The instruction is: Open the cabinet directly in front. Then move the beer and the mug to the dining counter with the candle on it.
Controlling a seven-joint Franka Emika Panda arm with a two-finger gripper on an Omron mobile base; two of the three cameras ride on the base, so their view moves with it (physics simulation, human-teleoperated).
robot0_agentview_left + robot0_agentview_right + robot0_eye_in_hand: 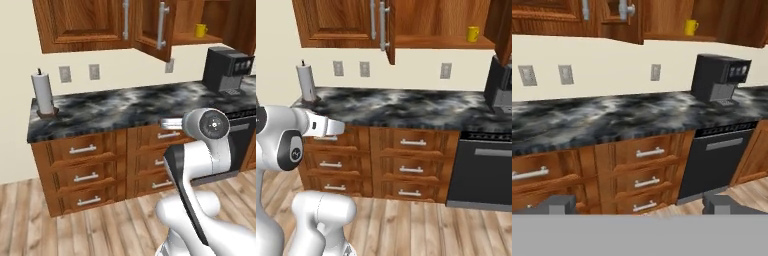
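The reddish-brown wall cabinet (95, 22) hangs above the kitchen counter. Its left door (155, 25) is swung open and stands nearly edge-on in the right base view (390, 30). On the bare wood shelf (441, 46) inside stands the yellow mug (200, 30) (473, 34) (690, 27). The beer is out of view, as are the dining counter and the candle. My gripper (639, 205) hangs well below and in front of the cabinet, open, with nothing between its dark fingertips (558, 204).
A dark marble kitchen counter (125, 107) runs over wooden drawers (411, 162). A paper towel roll (43, 92) stands at its left end and a black coffee machine (719, 77) at its right. A black dishwasher front (483, 167) sits below the machine.
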